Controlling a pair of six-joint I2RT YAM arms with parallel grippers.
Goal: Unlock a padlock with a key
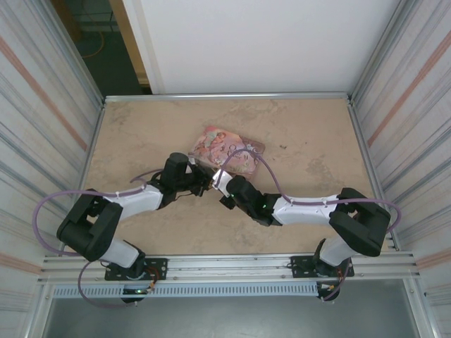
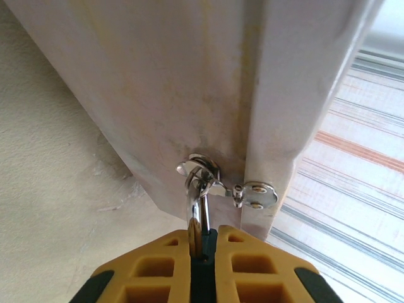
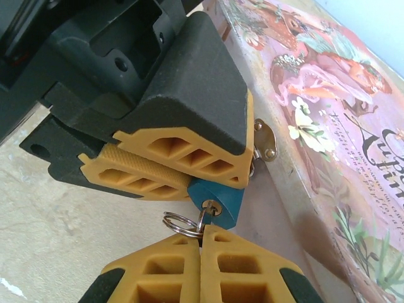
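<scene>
The padlock hangs at the side wall of the pink tin. Its teal body is pinched between the yellow pads of the left gripper, whose jaws are closed tight on it. In the left wrist view the silver shackle rises toward 12 o'clock and passes through the tin's metal loop, with the riveted hasp plate just beside it at 3 o'clock. The brass keyhole faces 6 o'clock in the right wrist view. There the right gripper is fully closed on the key, whose split ring sticks out at 9 o'clock. The key's tip meets the keyhole, though how deep it sits cannot be told.

The tin's lid carries painted flowers and figures, and ornate cursive lettering runs off the frame's 3 o'clock edge, too cropped to read.

From above, the lock sits at the tin's 6 o'clock side, near the middle of the table. The tan top spreads wide toward 12, 3 and 9 o'clock before it reaches the metal rim and ribbed walls.
</scene>
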